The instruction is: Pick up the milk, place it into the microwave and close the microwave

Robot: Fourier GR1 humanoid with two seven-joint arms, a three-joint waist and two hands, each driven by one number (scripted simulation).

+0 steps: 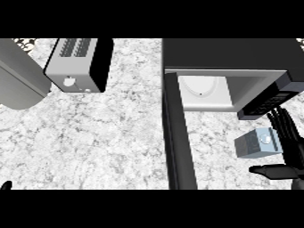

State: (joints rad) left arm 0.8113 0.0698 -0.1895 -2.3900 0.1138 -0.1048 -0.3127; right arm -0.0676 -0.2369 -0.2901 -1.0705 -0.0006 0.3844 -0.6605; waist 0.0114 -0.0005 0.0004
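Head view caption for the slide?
Right hand open beside the milk, before the open microwave; left hand rests lower left.

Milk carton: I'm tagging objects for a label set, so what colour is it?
The milk carton is pale blue and grey, best seen in the head view.

Milk (258,143): small pale blue-grey carton with a round cap on its top face. It stood on the counter (101,142) just in front of the microwave (233,53), outside the cavity. Microwave: black body, door (179,133) swung fully open, left of the carton. Cavity was pale, with a white turntable (200,88) visible.
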